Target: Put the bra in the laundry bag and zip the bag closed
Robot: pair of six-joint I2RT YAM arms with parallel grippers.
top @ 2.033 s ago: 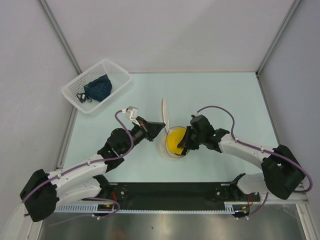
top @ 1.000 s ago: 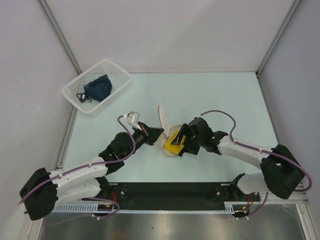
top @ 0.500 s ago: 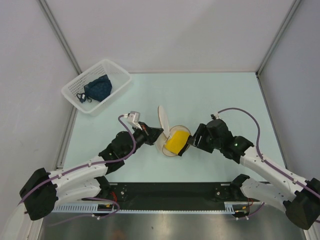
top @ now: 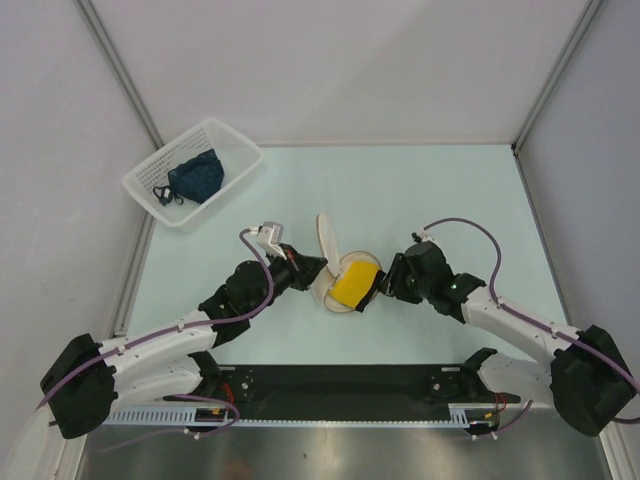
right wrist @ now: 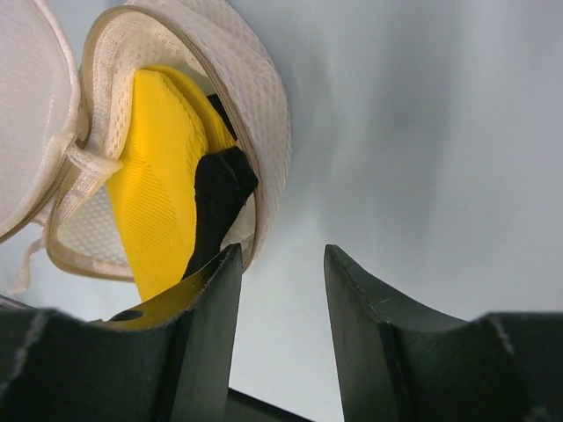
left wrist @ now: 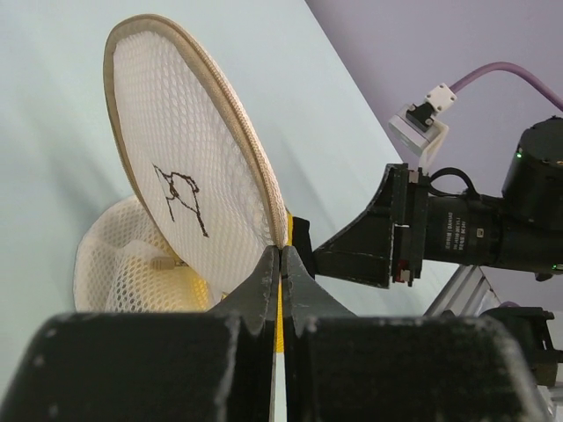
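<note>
The laundry bag [top: 340,298] is a cream mesh drum lying near the table's middle, with its round lid [top: 325,238] swung up. The left wrist view shows that lid [left wrist: 189,167] and its small dark bra drawing. My left gripper [top: 312,272] is shut on the edge of the raised lid. The yellow bra [top: 355,283] sits in the bag's mouth, partly sticking out. In the right wrist view the bra [right wrist: 158,193] shows a black part beside it. My right gripper [right wrist: 280,264] is open just right of the bag, holding nothing.
A white slatted basket [top: 235,150] holding a dark blue garment [top: 196,176] stands at the back left. Grey walls and metal posts close in the table on three sides. The black base rail [top: 340,385] runs along the near edge.
My right gripper has let go of the bra and drawn back to the right out of the bag, its jaws now part open. The bra stays in the bag. The left gripper keeps its hold.
</note>
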